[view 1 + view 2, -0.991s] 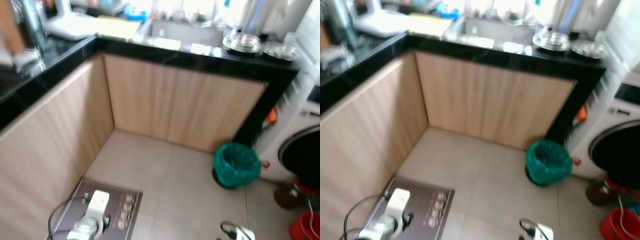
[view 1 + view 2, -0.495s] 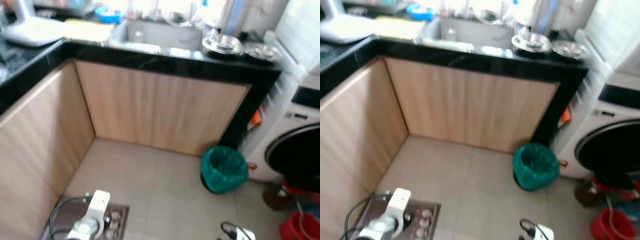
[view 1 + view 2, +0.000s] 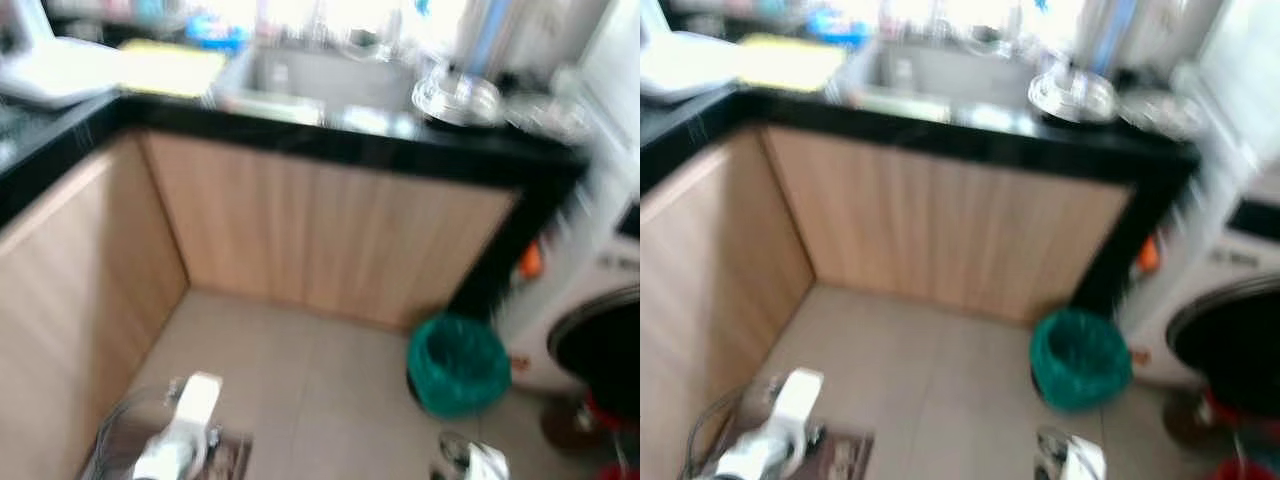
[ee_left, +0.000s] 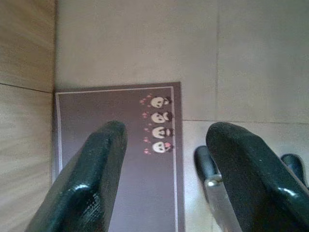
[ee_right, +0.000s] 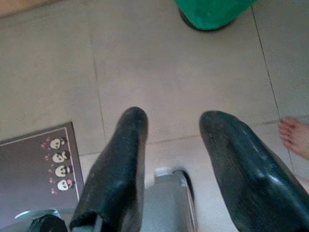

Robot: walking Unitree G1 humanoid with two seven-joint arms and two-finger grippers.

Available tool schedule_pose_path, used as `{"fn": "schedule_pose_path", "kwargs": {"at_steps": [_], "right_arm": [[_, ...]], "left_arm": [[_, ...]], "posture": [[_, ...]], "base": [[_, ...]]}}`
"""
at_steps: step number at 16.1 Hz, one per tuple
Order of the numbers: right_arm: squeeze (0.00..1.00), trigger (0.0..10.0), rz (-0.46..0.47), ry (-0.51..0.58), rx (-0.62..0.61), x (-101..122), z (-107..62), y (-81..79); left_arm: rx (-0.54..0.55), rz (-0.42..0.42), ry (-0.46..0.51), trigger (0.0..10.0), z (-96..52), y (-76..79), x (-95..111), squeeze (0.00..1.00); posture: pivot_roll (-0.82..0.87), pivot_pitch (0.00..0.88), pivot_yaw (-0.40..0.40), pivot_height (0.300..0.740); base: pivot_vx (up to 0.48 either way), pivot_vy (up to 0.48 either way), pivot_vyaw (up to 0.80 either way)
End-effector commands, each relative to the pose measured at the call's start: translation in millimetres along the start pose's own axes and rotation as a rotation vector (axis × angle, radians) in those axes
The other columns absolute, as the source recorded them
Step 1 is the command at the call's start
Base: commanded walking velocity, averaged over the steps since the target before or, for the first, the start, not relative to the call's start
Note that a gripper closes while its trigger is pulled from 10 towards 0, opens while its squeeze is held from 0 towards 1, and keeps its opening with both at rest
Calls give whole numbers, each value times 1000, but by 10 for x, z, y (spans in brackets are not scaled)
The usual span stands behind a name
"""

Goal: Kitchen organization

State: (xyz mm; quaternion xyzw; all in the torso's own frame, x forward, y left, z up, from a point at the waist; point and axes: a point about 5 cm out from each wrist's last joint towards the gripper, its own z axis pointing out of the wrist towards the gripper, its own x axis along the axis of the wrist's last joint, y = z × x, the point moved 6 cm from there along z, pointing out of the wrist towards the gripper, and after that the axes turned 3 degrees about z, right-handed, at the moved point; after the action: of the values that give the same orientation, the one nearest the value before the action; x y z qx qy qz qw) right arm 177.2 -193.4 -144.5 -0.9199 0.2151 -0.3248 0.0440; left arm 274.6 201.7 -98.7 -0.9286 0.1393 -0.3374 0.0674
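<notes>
We are standing in the corner of an L-shaped kitchen, looking down through a blurred head view, with both arms hanging low over the floor and nothing yet in hand. Our left pincer (image 4: 164,169) hangs with its fingers spread wide and empty above a dark mat (image 4: 116,145) printed with small panda faces, which lies against the cabinet base; our right pincer (image 5: 169,164) is likewise spread and empty over bare floor tiles, with a person's toes (image 5: 294,135) just at the edge. The things to be organized sit up on the black worktop (image 3: 330,135) ahead of us and well above both pincers: a sink (image 3: 320,75), a stack of steel plates (image 3: 458,98) to its right, and a yellow board (image 3: 170,68) with a white tray (image 3: 60,72) to its left. The worktop's front run lies across our view, so the plates fall toward our right arm and the board and tray toward our left. A green bin (image 3: 458,362) stands on the floor below the plates, near our right side. We judge that both arms must rise and we must close in before any grasp.
</notes>
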Motion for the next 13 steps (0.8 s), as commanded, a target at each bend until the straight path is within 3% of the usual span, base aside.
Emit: {"fn": "schedule_pose_path", "kwargs": {"at_steps": [1,13], "right_arm": [[0,10000,4,-2,-39,-10,-32,160],[0,10000,-10,-13,-40,-43,-49,197]], "left_arm": [[-24,-2,7,10000,11,102,43,0],[-31,-7,7,10000,11,145,30,0]], "posture": [[35,16,-55,740],[33,0,-67,740]], "base": [[330,0,0],[330,0,0]]}}
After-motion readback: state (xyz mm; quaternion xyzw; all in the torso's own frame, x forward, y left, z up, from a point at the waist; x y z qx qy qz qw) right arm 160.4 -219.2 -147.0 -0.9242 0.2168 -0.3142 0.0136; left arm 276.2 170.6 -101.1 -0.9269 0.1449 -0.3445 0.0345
